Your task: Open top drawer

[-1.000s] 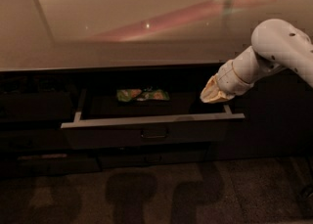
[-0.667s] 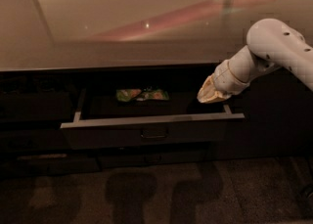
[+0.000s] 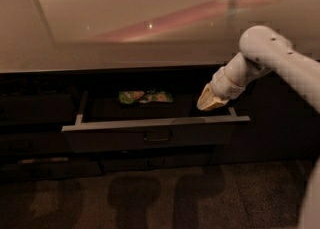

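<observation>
The gripper [image 3: 210,101] hangs over the right of the open top drawer [image 3: 110,138], shut

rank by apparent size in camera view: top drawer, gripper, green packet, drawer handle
1. top drawer
2. green packet and gripper over the drawer's right end: look alike, not ranked
3. drawer handle

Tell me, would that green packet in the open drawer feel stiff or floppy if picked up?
Probably floppy: the green packet looks crumpled and lies flat in the top drawer. Likely light too, being thin. The gripper hangs over the drawer's right end, apart from the packet.
</observation>
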